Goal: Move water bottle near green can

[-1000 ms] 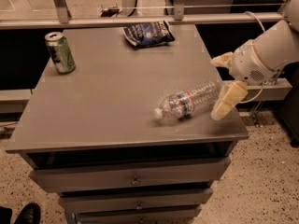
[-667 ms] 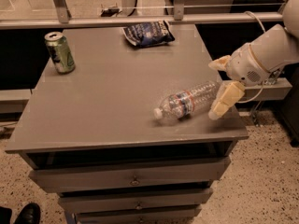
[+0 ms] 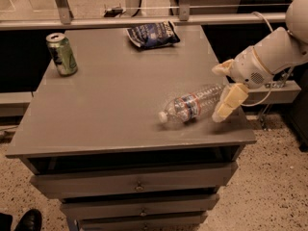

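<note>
Risk of rolling: water bottle (image 3: 192, 105) is laid on its side near the front right table (image 3: 106, 109) edge, well apart from green can (image 3: 61, 53) at far left. Gripper (image 3: 217, 94) is spread wide about the bottle's base, nothing held; a glancing close could push it off. Smooth grey top, snack bag (image 3: 153, 34) at back, drawers (image 3: 137, 184) below, speckled floor (image 3: 269, 196).
</note>
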`<control>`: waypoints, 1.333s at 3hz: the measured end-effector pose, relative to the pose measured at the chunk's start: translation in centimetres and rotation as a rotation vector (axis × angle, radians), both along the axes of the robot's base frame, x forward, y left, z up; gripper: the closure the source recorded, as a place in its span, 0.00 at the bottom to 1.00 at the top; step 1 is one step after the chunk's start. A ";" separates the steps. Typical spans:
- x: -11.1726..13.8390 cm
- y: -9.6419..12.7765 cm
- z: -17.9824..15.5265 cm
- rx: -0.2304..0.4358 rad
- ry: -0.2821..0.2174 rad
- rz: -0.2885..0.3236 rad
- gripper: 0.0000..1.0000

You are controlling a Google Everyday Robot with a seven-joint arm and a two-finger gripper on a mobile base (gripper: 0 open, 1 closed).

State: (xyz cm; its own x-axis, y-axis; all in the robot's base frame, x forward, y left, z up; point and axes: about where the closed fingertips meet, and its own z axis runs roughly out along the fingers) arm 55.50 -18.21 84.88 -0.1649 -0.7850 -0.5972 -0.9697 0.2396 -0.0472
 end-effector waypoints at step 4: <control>2.0 -0.4 3.6 -0.003 -0.048 0.014 0.99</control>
State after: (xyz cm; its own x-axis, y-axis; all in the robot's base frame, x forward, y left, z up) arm 57.49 -18.59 88.48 -0.1255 -0.7885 -0.6020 -0.9695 0.2262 -0.0941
